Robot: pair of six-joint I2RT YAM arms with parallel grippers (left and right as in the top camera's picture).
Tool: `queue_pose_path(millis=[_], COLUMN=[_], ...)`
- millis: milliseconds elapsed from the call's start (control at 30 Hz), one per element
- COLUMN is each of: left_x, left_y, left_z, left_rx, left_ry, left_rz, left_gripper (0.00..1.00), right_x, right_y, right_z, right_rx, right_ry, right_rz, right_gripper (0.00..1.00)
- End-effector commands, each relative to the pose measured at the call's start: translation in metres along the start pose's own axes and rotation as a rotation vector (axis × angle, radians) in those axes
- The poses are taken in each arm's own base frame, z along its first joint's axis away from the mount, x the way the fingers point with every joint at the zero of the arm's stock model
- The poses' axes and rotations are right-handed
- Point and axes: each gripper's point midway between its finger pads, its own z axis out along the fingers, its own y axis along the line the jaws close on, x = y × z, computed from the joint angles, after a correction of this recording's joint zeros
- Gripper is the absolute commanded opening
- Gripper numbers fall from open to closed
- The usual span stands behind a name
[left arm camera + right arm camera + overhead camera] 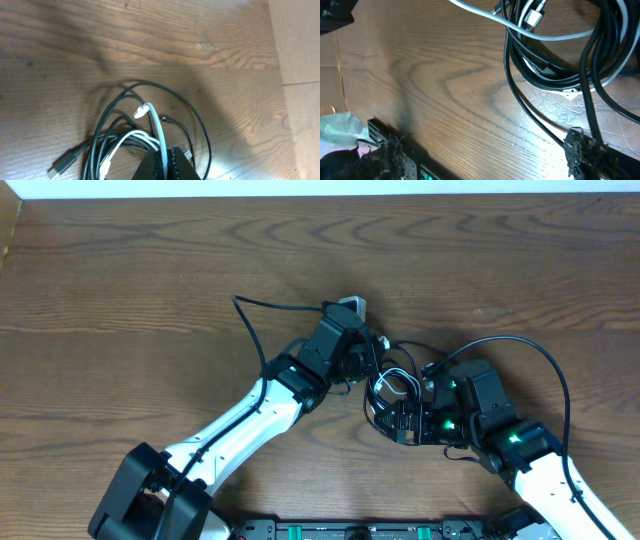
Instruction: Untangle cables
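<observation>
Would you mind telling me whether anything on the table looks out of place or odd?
Only the cables: black ones and one white cord lie tangled in one loose heap, the white threaded through black loops. The left hand pinches the white cord. Nothing looks damaged.

A dark brown wooden table [120,270] with bold, wavy grain fills nearly every view, and soft light glares off its surface in patches. A thin white strip [300,186] runs beyond the table's upper edge in the overhead view. A paler wood panel [297,45] adjoins another edge.
</observation>
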Motion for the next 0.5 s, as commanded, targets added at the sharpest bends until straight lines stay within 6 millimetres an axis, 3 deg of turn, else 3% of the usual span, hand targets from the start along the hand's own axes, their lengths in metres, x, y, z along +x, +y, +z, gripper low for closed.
queue_pose_path(millis=[0, 467], left_x=[-0.0062, 0.0031], left_y=[-0.0091, -0.0118], left_z=[-0.0037, -0.0038], left_rx=[0.020, 0.041], left_ry=[-0.013, 0.036], left_rz=[0.004, 0.000], left_gripper=[0.08, 0.08], right_x=[-0.0044, -0.0043], right_y=[0.0060, 0.0059], right_z=[-0.0033, -0.0033], right_rx=[-0.010, -0.010], right_ry=[-0.014, -0.013], right_rz=[-0.020, -0.021], right_gripper=[0.99, 0.99])
